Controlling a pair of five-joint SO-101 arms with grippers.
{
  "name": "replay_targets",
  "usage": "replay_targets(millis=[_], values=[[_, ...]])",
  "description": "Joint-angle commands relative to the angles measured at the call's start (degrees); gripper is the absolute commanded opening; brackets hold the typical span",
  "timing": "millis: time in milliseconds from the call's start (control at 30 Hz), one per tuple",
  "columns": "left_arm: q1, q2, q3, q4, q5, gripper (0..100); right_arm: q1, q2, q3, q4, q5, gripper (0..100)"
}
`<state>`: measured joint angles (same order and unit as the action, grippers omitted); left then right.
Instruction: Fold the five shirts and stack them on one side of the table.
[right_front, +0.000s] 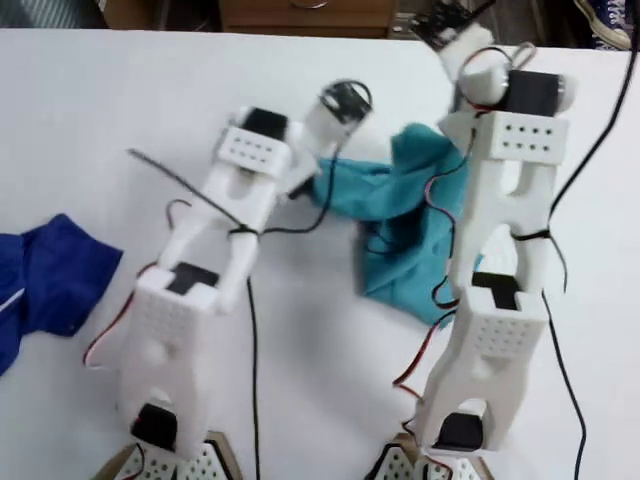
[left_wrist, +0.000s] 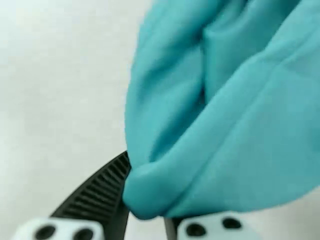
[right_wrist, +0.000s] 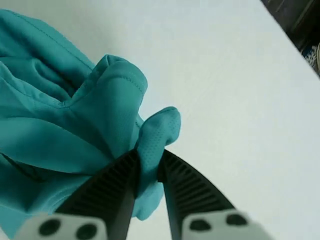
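I see the teal shirt (right_front: 365, 195), bunched into thick, creased folds, lying near the middle of the white table (right_front: 110, 90), with my left gripper (left_wrist: 146, 212) clamped on a rolled edge and my right gripper (right_wrist: 148, 175) pinching a stitched fold of it.

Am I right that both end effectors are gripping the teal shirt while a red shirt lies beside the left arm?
Not quite: the high view shows a blue shirt beside the left arm, not a red one. The left end effector and right end effector both grip the teal shirt.
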<state>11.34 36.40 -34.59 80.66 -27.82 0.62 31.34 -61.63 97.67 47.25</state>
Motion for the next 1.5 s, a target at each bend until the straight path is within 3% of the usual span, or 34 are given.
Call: replay_targets(millis=[0, 267, 500, 733, 1000, 1200, 1467], values=[[-3.3, -10.2, -2.2, 3.2, -0.3, 2, -5.2, -6.6, -4.1, 0.0, -0.7, 2.0], [-11.3, -24.5, -2.2, 9.8, -5.8, 2, -13.2, -16.1, -10.3, 0.0, -0.8, 2.0], [-17.2, -38.2, -2.2, 15.3, -12.0, 2, -10.8, -22.3, -14.6, 0.0, -0.7, 2.0], [-18.5, -48.4, -2.2, 18.3, -15.8, 2, -10.8, -26.1, -14.5, 0.0, -0.7, 2.0], [-20.1, -52.0, -1.4, 18.4, -16.5, 2, -10.2, -29.9, -13.7, 0.0, -0.7, 2.0], [-20.1, -47.6, 8.4, 17.8, -16.4, 2, -10.7, -27.1, 1.1, 0.1, -0.7, 2.0], [-20.1, -30.9, 23.3, 16.8, -16.4, 2, -12.4, -24.0, 35.5, 0.1, -0.3, 2.0]])
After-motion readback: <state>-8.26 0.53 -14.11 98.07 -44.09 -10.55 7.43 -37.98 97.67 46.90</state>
